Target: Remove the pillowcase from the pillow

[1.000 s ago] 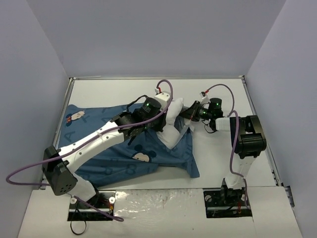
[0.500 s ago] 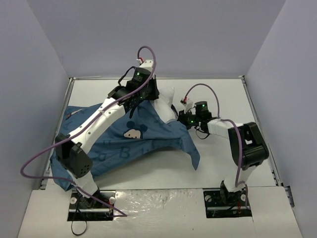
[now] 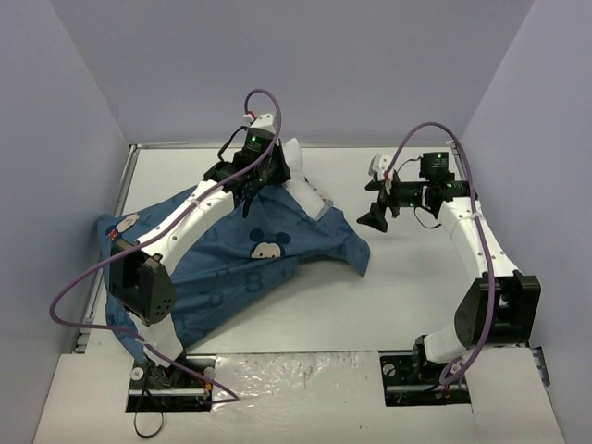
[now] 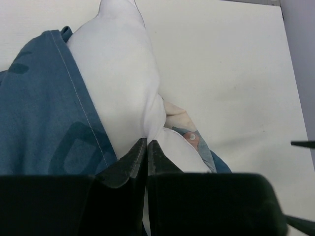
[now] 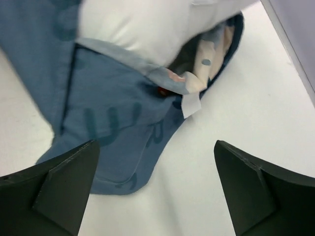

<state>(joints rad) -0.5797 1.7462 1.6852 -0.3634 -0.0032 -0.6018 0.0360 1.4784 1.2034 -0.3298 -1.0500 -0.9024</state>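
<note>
The left gripper [image 4: 146, 147] pinches the plump, light pillow [image 4: 123, 73] — the limp pillowcase [image 5: 108, 113] (grab its hem) should suit the empty, spread right gripper [image 5: 155, 147].

One pillow [image 3: 298, 178], one pillowcase [image 3: 231, 268] and one table [image 3: 407, 296], with two grippers: left gripper [image 4: 146, 143] and right gripper [image 3: 375, 217].

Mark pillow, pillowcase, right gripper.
pillow [image 4: 123, 73], left wrist view, exposed white bulge.
pillowcase [image 3: 231, 268], top external view, flat blue middle.
right gripper [image 5: 155, 147], right wrist view, midway between open fingertips.
</note>
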